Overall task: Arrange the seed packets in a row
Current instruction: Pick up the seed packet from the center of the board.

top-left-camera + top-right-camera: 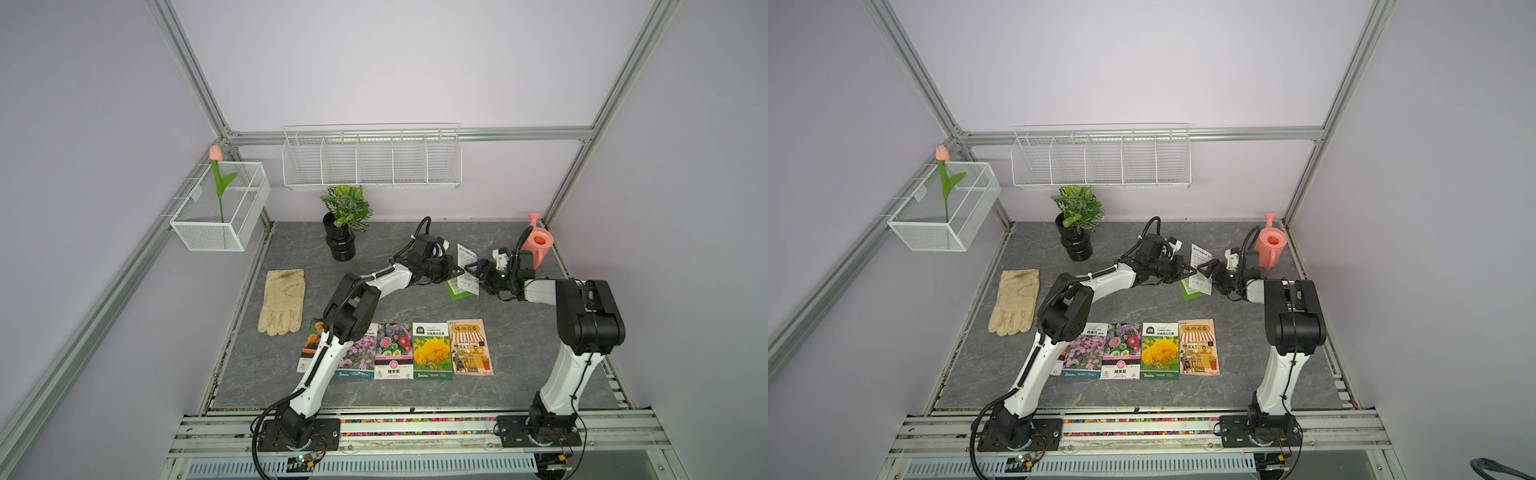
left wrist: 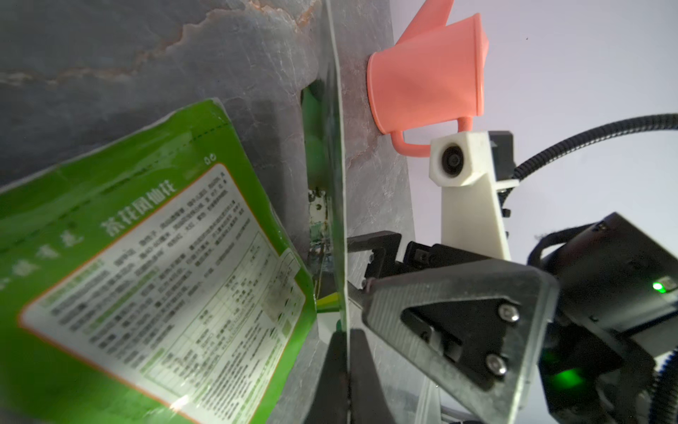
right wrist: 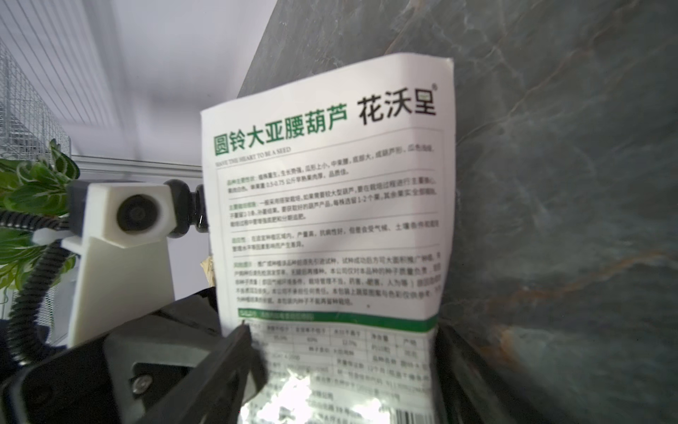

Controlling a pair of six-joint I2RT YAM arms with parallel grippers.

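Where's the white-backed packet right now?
In both top views the white-backed packet stands on edge above the table, between the shut left gripper and open right gripper, beyond the row, near the watering can.

pale lilac walls [image 1: 395, 62], aluminium frame posts [image 1: 187, 70], white wire shelf [image 1: 372, 160], grey marbled tabletop [image 1: 519, 332]

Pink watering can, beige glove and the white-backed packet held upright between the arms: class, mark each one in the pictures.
pink watering can [image 1: 540, 245]: a top view, on its body near the rim.
beige glove [image 1: 282, 299]: a top view, on the palm.
white-backed packet [image 3: 330, 205]: right wrist view, on its printed back.
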